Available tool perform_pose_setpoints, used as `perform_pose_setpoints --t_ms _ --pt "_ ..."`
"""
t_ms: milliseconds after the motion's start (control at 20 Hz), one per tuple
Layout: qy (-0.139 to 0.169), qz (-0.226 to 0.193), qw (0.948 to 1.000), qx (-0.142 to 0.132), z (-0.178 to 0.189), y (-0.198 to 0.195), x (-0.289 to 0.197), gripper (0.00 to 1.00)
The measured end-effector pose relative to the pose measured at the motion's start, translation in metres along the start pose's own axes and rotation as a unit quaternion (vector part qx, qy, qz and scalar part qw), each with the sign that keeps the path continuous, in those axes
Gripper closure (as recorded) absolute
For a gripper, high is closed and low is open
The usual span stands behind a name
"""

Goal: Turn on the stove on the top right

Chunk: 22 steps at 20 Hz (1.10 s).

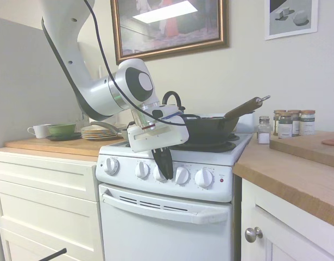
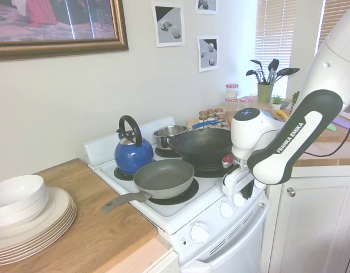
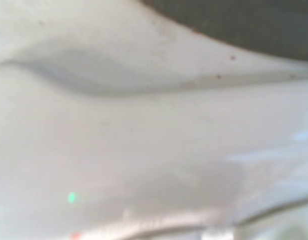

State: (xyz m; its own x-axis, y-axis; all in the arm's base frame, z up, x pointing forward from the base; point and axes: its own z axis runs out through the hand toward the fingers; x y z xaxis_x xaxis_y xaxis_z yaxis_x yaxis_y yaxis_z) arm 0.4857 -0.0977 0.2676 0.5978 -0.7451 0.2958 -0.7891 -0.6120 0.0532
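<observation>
The gripper (image 1: 164, 173) hung over the stove's (image 1: 172, 187) third knob (image 1: 159, 174) of 5, dark fingers (image 1: 163, 162) seemingly pressed together.

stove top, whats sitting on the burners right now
On the stove: a blue kettle back left, a grey frying pan front left, a black wok front right, a small steel pot behind it. The cookware covers most of each burner.
</observation>
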Motion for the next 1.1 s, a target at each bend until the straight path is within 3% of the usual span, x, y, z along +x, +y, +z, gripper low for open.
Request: perform_pose_setpoints --t_ms 300,350,700,1100 --pt "-0.035 -0.01 0.9983 0.045 -0.026 0.016 -0.027 1.0" --pt "-0.04 -0.008 0.9978 0.052 -0.031 0.019 -0.031 0.0" --pt "-0.05 -0.013 0.995 0.085 -0.059 0.034 -0.056 0.0" --pt "-0.059 -0.006 0.993 0.102 -0.065 0.042 -0.06 0.0"
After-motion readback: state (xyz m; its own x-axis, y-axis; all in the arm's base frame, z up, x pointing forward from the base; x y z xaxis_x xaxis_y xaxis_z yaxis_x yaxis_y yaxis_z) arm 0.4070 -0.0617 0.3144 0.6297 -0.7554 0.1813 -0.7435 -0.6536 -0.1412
